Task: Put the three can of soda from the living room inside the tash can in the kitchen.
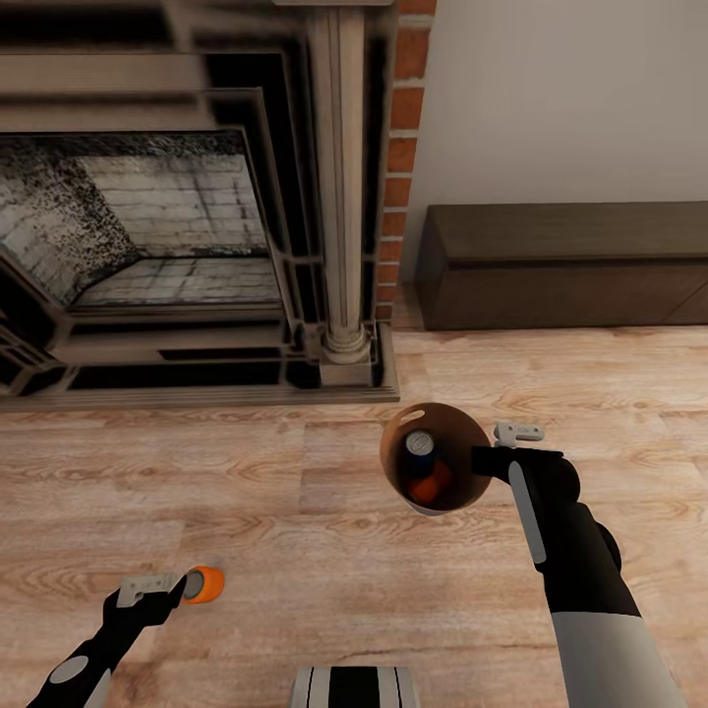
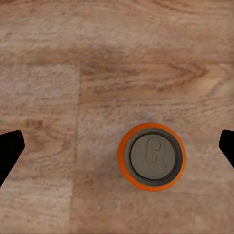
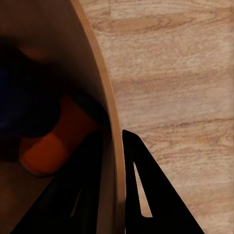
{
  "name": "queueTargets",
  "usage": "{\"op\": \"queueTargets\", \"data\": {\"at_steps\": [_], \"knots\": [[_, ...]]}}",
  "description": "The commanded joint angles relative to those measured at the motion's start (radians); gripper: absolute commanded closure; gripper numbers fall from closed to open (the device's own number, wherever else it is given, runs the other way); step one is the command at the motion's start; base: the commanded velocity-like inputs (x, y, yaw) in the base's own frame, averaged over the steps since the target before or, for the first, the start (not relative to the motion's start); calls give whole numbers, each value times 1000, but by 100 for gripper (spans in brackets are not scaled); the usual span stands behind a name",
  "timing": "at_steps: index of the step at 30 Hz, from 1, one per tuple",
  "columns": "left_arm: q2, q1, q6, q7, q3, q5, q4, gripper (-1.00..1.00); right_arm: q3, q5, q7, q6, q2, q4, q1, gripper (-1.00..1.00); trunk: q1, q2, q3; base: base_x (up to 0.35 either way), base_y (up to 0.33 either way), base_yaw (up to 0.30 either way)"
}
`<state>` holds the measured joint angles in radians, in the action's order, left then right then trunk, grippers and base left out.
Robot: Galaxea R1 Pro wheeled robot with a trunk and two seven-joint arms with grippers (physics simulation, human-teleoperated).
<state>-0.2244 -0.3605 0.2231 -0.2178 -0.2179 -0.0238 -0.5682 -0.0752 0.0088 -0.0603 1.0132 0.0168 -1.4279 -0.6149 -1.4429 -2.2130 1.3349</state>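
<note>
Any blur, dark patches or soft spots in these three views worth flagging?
Head view: fireplace smeared and streaky, floor crisp. Right wrist view: glossy brown bin interior dark, cans inside blurred blobs. Left wrist view: evenly lit, the orange soda can sharp, with a soft shadow on the wood floor.

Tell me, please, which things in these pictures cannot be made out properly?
- Orange can in the trash can: the blue can and the bin wall cover much of it in the head view.
- Left end effector: its fingers are cut off by the left wrist view's edges.
- Fireplace: cropped by the head view's left and top edges.
</note>
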Motion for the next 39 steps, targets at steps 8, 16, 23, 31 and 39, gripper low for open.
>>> {"op": "queueTargets", "data": {"at_steps": [8,16,23,31,39], "knots": [[9,0,-1,0,6,1,2,-100,0,-13,4,-1,1,0,0,100,0,0,0,0,0,0],[28,0,-1,0,9,2,2,-100,0,-13,4,-1,1,0,0,100,0,0,0,0,0,0],[34,0,0,0,9,2,2,-100,0,-14,4,-1,1,0,0,100,-8,-14,6,0,0,0],[34,0,0,0,9,3,2,-100,0,-14,4,-1,1,0,0,100,-38,-70,31,0,0,0],[34,0,0,0,9,3,0,-100,0,-15,4,-1,2,0,1,100,-50,-91,41,0,0,0]]}}
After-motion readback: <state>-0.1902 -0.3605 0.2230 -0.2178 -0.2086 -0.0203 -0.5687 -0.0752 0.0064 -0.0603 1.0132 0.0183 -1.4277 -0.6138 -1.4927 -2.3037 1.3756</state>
